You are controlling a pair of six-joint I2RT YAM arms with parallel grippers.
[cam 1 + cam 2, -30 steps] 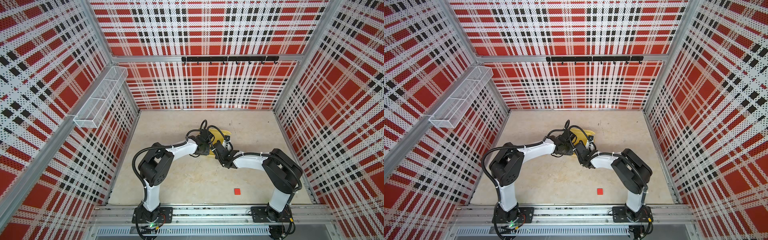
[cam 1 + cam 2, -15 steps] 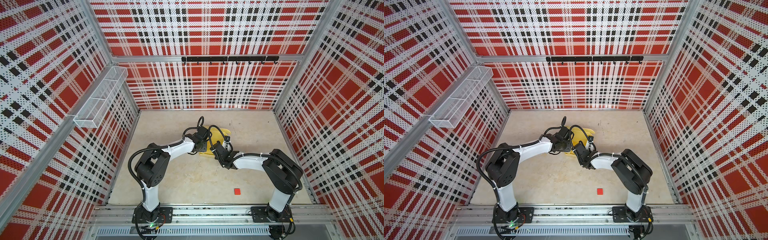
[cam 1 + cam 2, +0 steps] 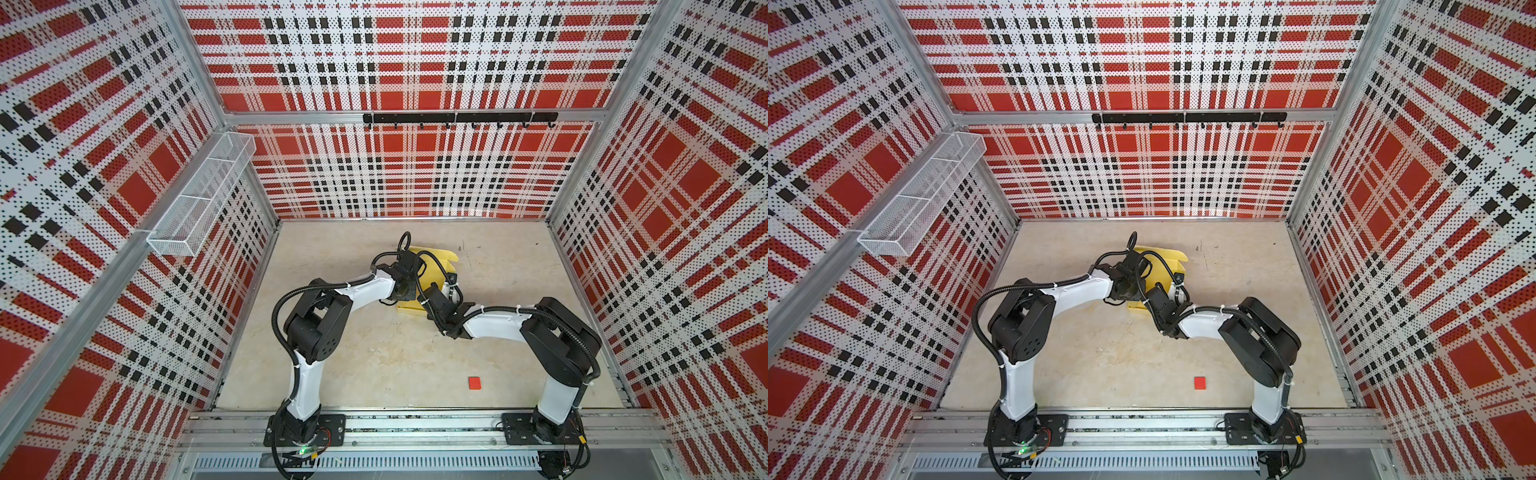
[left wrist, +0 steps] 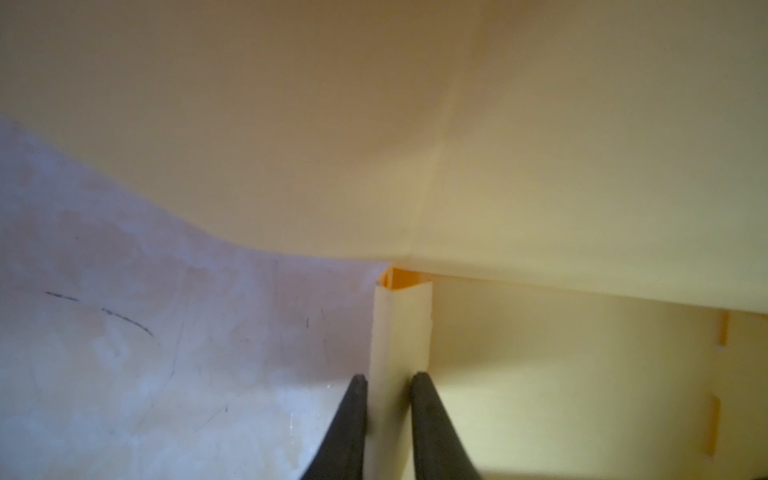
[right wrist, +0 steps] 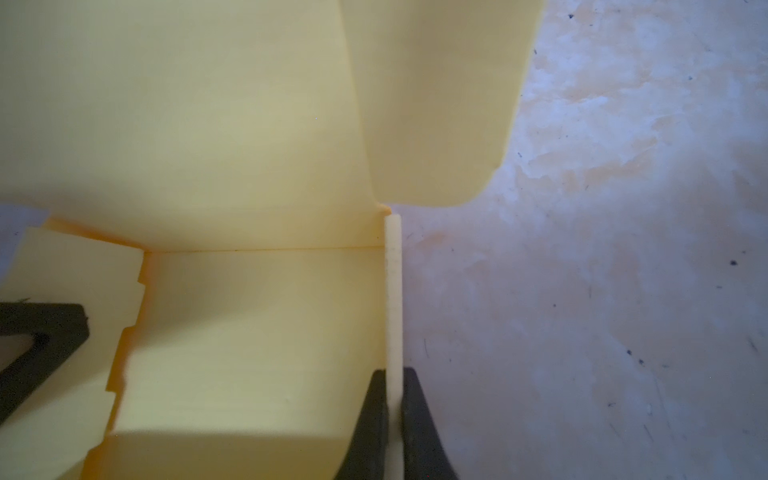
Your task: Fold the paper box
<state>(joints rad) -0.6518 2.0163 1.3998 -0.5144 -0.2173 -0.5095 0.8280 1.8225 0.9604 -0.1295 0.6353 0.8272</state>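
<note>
Beige tabletop [image 3: 374, 361], plaid walls all round. Partly folded paper box [image 3: 436, 266] sits at rear centre, flaps raised. Noted: left gripper [image 4: 388, 378] clamped on one doubled side wall; right gripper [image 5: 393, 372] pinching the opposite thin wall. Small red square [image 3: 474, 382] lies well apart, toward the front.

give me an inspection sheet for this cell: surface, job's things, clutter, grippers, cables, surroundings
surface: beige tabletop, scuffed, with faint pen marks
job's things: paper box, pale yellow, partly folded, flaps standing, mid-table towards the back
clutter: one small red square lying alone near the front
grippers: left gripper pinches a folded side wall of the box; right gripper shut on the opposite thin wall
cables: black cables loop along both arms, one arcing over the box
surroundings: red plaid perforated walls, mesh basket, hook rail
</note>
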